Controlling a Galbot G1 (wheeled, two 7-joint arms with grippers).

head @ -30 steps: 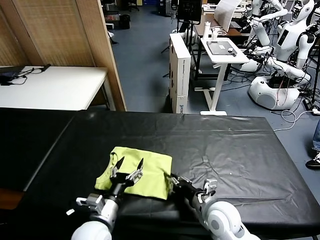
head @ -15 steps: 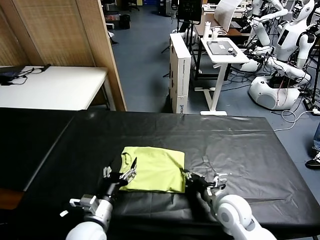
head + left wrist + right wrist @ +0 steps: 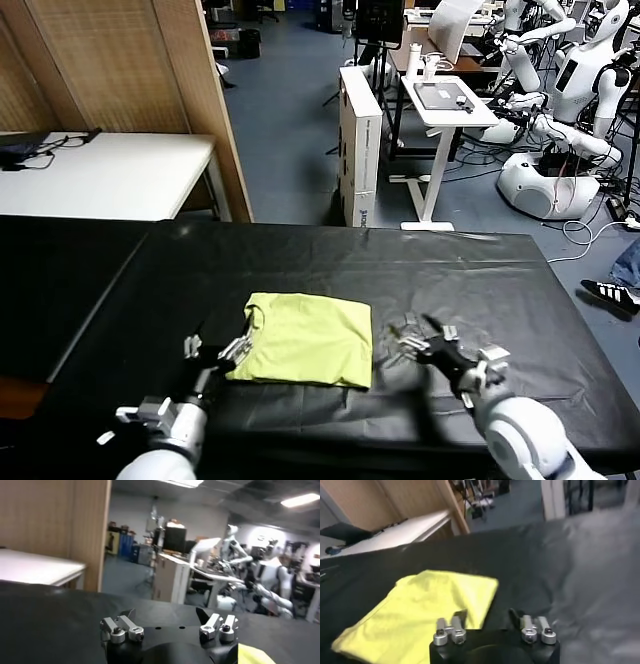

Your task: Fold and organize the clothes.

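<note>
On the black table [image 3: 520, 290], the lime T-shirt [image 3: 305, 340] lies folded flat between two open, empty tools.

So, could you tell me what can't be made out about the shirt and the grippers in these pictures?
- T-shirt, left wrist view: only a yellow-green corner shows, the rest cut off by the picture's edge.
- T-shirt's collar label: not visible in any view; the folded cloth covers it.
- Right gripper, head view: smeared by motion; its open fingers read clearly only in the right wrist view.
- Left gripper, head view: whether its fingertip touches the shirt's edge cannot be told.
</note>
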